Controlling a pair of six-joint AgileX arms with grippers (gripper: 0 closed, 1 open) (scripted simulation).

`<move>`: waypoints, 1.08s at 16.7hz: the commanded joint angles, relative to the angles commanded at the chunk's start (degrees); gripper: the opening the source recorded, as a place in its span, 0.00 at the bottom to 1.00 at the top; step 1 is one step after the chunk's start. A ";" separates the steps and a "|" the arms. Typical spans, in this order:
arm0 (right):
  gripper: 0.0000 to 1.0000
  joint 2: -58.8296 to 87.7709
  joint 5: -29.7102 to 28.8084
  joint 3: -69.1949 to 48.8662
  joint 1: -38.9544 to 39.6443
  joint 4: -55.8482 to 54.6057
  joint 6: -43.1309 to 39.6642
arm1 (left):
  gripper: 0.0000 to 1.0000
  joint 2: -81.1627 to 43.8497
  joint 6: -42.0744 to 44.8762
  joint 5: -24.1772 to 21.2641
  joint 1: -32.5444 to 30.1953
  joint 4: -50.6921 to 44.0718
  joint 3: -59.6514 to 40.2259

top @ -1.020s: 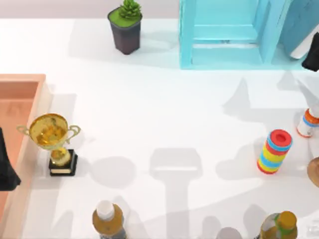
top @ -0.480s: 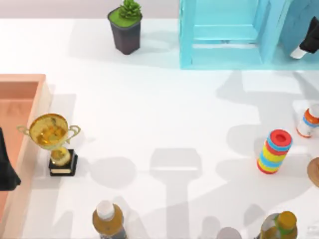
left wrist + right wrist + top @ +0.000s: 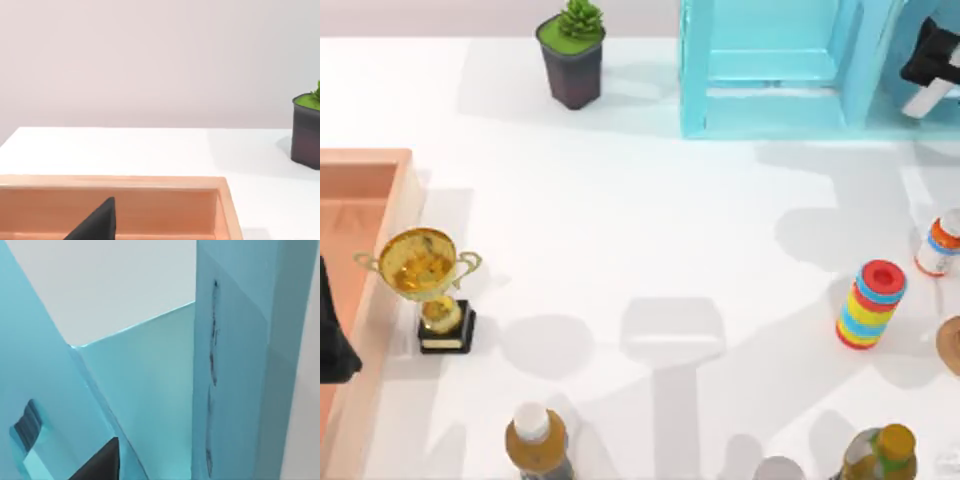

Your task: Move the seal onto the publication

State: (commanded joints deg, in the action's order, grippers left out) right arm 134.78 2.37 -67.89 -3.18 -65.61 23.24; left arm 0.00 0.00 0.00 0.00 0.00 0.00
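Hovering at the counter's [image 3: 650,230] 1 o'clock, the right hand [image 3: 932,62] sits just beside the light-blue shelf unit [image 3: 770,70], over a darker teal-blue surface [image 3: 920,12] that could be the publication; not sure. Whether this hand is open, closed or carrying anything: cannot tell. The right wrist view has pale blue panels close up, so the hand is tight against the shelf unit.

Seal placement is uncertain: a brown rounded piece [image 3: 952,345], cut by the counter's right edge at 4 o'clock, may be it. If so, it lies toward 6 o'clock from the right hand, well apart. A white-capped bottle [image 3: 938,245] stands between them, and the striped ring stack [image 3: 870,305] stands just beside the brown piece at its 10 o'clock. Long axis unreadable.

The right arm is plainly nearer. The left hand [image 3: 332,345] is parked at 9 o'clock over the wooden tray [image 3: 370,160]; its state cannot be told either.
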 joint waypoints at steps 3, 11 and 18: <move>1.00 2.81 -0.15 -2.96 0.10 0.18 0.00 | 1.00 0.00 0.00 0.00 0.00 0.00 0.00; 0.92 3.96 -0.20 -4.05 0.13 0.15 -0.02 | 1.00 0.00 0.00 0.00 0.00 0.00 0.00; 0.40 3.96 -0.20 -4.05 0.13 0.15 -0.02 | 1.00 0.00 0.00 0.00 0.00 0.00 0.00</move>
State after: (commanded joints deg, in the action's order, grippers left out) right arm 138.73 2.17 -71.93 -3.05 -65.45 23.22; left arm 0.00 0.00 0.00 0.00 0.00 0.00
